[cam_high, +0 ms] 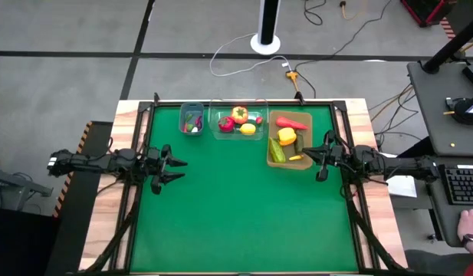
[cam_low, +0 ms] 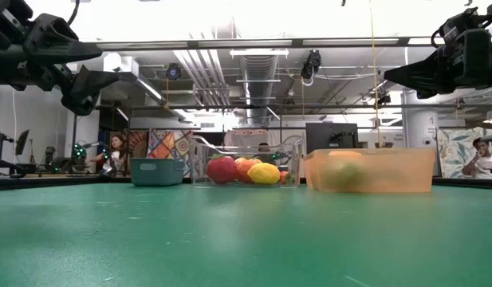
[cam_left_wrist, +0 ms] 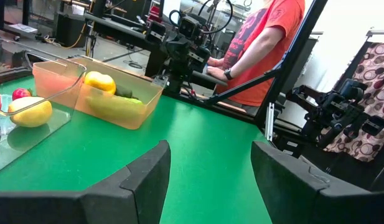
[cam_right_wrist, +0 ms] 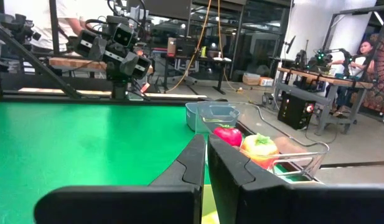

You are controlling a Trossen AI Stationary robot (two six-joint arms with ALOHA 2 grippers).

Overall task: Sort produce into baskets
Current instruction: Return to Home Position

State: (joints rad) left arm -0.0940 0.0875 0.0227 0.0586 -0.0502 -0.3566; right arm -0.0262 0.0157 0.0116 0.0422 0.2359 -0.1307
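Observation:
All the produce lies in the baskets along the far edge. The blue-grey bin [cam_high: 192, 119] holds small green bits. The clear tub [cam_high: 240, 120] holds a red round piece [cam_high: 226, 123], an orange-yellow pepper [cam_high: 240, 114] and a lemon [cam_high: 248, 129]. The tan tray [cam_high: 290, 140] holds a red chilli [cam_high: 291, 123], a yellow pepper [cam_high: 286, 136] and green cucumbers [cam_high: 277, 150]. My left gripper [cam_high: 179, 170] [cam_left_wrist: 210, 155] is open and empty above the mat's left side. My right gripper [cam_high: 305, 152] [cam_right_wrist: 207, 146] is shut and empty above the tray's near right corner.
The green mat [cam_high: 244, 207] is bare from the baskets to the near edge. A person in a red shirt [cam_left_wrist: 266, 37] stands beyond the table's right side, and a hand [cam_high: 470, 226] rests at a desk there. Both arms hang well above the mat in the low view.

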